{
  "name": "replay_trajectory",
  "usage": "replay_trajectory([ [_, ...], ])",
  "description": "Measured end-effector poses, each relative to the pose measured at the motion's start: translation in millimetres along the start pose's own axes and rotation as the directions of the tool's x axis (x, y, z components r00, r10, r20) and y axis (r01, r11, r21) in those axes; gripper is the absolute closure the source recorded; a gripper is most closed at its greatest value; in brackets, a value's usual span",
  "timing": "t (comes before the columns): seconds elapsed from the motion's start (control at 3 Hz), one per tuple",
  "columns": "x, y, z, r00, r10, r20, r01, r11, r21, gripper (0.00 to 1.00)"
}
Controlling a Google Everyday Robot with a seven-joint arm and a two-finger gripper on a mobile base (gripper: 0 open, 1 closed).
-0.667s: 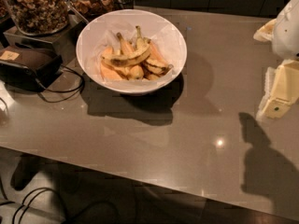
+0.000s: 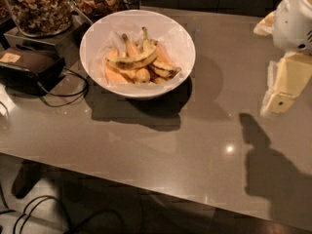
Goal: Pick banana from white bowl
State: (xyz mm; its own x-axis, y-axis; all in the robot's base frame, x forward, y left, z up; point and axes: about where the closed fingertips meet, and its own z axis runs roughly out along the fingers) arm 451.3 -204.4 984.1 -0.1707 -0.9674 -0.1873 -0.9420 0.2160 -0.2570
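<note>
The white bowl [image 2: 97, 43] stands on the grey table [image 2: 161, 145] at the back left. It holds several bananas [image 2: 134, 61], yellow with brown spots, piled in its middle. My gripper [image 2: 280, 96] hangs at the right edge of the view, above the table and far to the right of the bowl. Its cream-coloured finger [image 2: 288, 82] points down below the white arm housing [image 2: 295, 18]. Nothing shows in the gripper.
Two glass jars of nuts [image 2: 36, 9] stand at the back left behind the bowl. A black box [image 2: 31, 65] with cables [image 2: 63, 94] lies left of the bowl. The table's front edge runs along the bottom, with floor and cables below.
The arm and gripper sit a little further into the frame from the right. The bowl and bananas have not moved.
</note>
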Motion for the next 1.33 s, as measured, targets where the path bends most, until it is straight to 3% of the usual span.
replay_trajectory([
  [0.67,-39.0,-28.5,3.2,0.991,-0.125,-0.039,0.126,0.992,0.012,0.0],
  [1.0,-39.2,-28.6,3.2,0.991,-0.126,-0.038,0.126,0.9919,0.013,0.0],
  [1.33,-77.9,-43.1,-1.4,0.98,-0.199,-0.005,0.199,0.9787,0.051,0.0],
])
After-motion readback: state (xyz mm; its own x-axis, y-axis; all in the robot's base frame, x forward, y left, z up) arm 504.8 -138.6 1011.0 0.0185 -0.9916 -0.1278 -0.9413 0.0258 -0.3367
